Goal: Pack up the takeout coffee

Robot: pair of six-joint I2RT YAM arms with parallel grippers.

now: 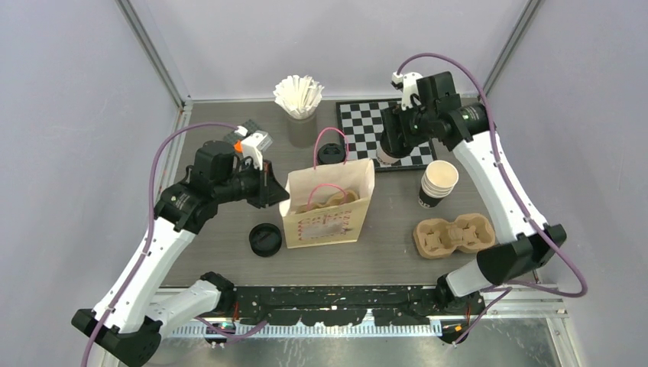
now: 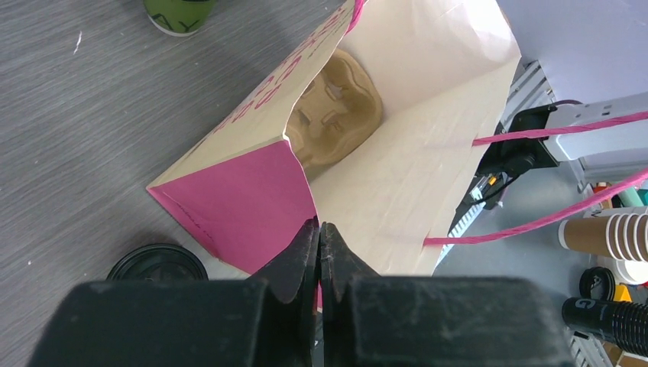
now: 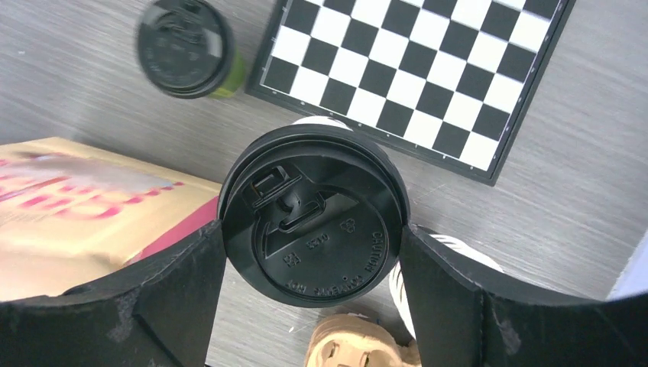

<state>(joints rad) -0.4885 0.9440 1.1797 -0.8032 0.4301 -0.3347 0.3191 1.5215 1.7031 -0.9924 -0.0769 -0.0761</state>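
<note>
The right hand (image 3: 312, 248) clamps a black-lidded coffee cup (image 3: 313, 202), near the paper bag (image 3: 84, 214) and chessboard (image 3: 428, 69).

- Paper bag (image 1: 328, 202) mouth: open upward; pink handles (image 2: 535, 132) arch across it; pulp carrier (image 2: 336, 107) covers its floor.
- Left gripper (image 2: 319, 229) pinches the bag's left rim, blocking that side.
- Bare table (image 1: 393, 222) between bag and paper-cup stack (image 1: 437, 183): passable lane toward the near edge.

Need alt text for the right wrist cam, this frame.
A lidded coffee cup seen from above, its black lid flanked by the fingers of the right gripper, which appear to touch both sides. Beyond it lie a chessboard and a second lidded cup; a paper bag sits at left.
</note>
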